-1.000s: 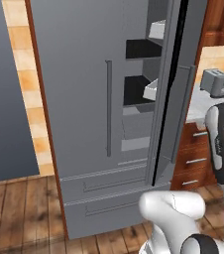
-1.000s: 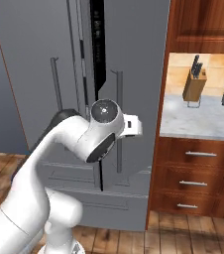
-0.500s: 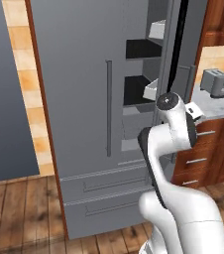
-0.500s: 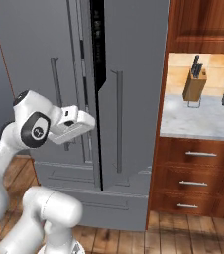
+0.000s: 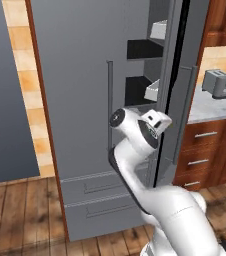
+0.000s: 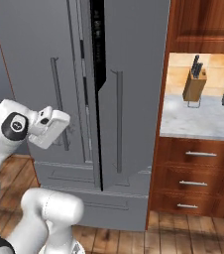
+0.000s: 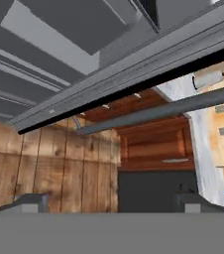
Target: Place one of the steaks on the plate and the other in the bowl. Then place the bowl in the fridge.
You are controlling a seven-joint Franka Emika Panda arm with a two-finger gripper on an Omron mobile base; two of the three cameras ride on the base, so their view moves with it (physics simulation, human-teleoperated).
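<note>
Fridge: tall grey fridge [image 5: 80,100] w/ long vertical bar handles, two drawer fronts low down. One door is ajar; through the gap in left base view, black inner shelves [image 5: 146,50] and white door bins [image 5: 159,30] show. In right base view the gap is a narrow black slit betw. the two door fronts.
Fridge handles: bar handle [image 6: 58,101] on the left door, bar handle [image 6: 118,126] on the right door; both upright, apart from the arm.
Gripper: white two-finger gripper [image 6: 54,130] sits low in front of the left fridge door, near the lower end of its handle, not touching it as far as I can tell. In hand view the dark finger tips [image 7: 32,202] stand wide apart at the bottom, nothing betw. them; holds nothing.
Gripper vs fridge: just in front of the door face, below the shelf level, beside the ajar door's edge in left base view [image 5: 155,125].
Floor: brown wood-plank floor [image 5: 25,210] runs under the fridge and base.
Wall: grey panel w/ a strip of tan tiles [image 5: 27,85] left of the fridge.
Counter: pale grey stone counter [image 6: 198,121] right of the fridge, over red-brown wood drawers [image 6: 196,173] w/ silver pulls.
On counter: tan wooden knife block [image 6: 194,85] w/ dark handles; small grey toaster [image 5: 217,82].
Upper cabinet: red-brown wood cabinet [image 6: 203,25] above the counter.
</note>
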